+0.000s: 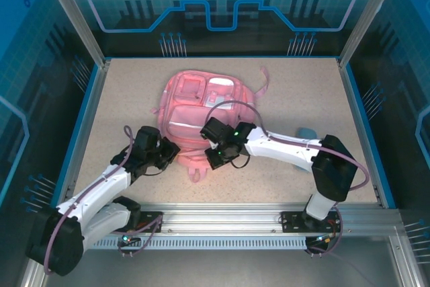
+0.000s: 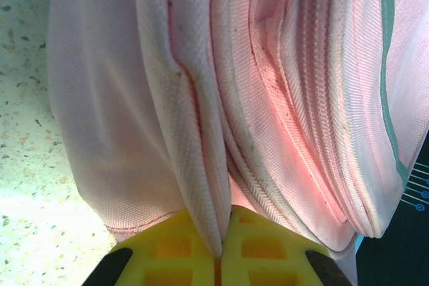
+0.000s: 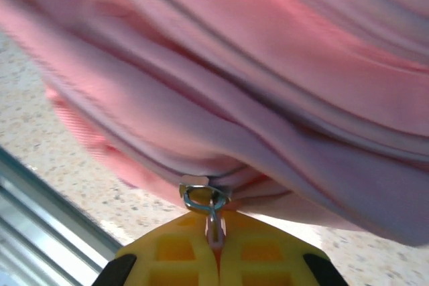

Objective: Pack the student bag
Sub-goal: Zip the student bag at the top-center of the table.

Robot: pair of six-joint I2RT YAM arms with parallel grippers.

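One soft pink student bag (image 1: 191, 109) lies flat (face up, fabric creased).

Top cam sits up high behind the arm bases, tilted down over the whole table (image 1: 302, 99), so that's your wide shot. Left wrist cam looks out along the left gripper (image 2: 218, 254), super close on a fold of the student bag (image 2: 201, 98). Right wrist cam is the same deal past the right gripper (image 3: 216, 249), right up on the zipper pull (image 3: 213, 222). All three share the bag's near edge.
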